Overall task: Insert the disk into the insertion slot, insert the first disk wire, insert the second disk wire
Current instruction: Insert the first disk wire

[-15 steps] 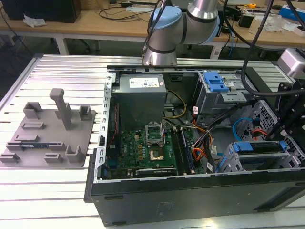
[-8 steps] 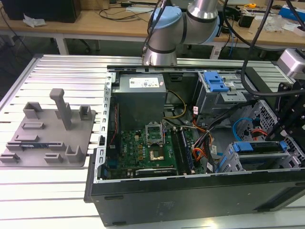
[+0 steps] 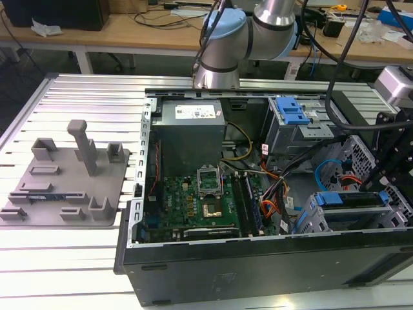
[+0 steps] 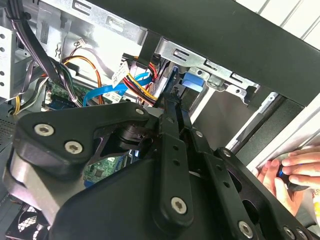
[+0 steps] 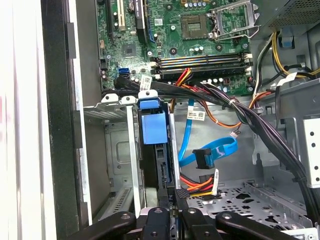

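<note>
Step one: your claw [image 5: 172, 196] pinches the disk [image 5: 159, 165], partly inside the slot [image 5: 117, 150]. It likely needs a straight, gentle push deeper.

Electronics lab, opened computer case [image 3: 258, 265], cluttered workbenches [image 3: 129, 32], slatted aluminium table [image 3: 64, 258]

No print can be read. The white label [image 3: 188, 112] on the power supply, far in the case in the exterior view, and the white cable tag [image 5: 196, 115] in the first wrist view carry print too fine to tell.
</note>
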Tool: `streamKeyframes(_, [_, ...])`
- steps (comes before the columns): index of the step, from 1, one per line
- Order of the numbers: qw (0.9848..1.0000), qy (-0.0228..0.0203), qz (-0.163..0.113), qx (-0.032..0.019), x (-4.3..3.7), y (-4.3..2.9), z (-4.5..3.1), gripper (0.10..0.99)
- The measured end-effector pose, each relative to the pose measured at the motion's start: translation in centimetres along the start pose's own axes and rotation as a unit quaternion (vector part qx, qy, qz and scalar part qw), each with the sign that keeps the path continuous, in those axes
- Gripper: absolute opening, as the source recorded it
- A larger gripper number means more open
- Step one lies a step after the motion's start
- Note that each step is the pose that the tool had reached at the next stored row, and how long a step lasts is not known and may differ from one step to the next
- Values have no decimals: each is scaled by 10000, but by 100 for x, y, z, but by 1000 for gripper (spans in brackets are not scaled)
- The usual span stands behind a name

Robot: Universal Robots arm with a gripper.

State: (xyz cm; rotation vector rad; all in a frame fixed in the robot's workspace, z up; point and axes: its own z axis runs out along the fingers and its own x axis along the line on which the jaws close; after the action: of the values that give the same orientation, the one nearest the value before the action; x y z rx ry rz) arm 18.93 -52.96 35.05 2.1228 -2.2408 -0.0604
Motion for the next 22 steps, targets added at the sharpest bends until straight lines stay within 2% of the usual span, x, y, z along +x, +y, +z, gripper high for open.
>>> streamKeyframes(13, [10000,23,2,1,0,-3,7,165])
streamKeyframes(14, [10000,33,0,1,0,-4,9,165])
streamKeyframes(17, [9999,131,-66,8,0,-4,9,165])
streamKeyframes(22, [9999,151,-83,10,-27,-3,12,165])
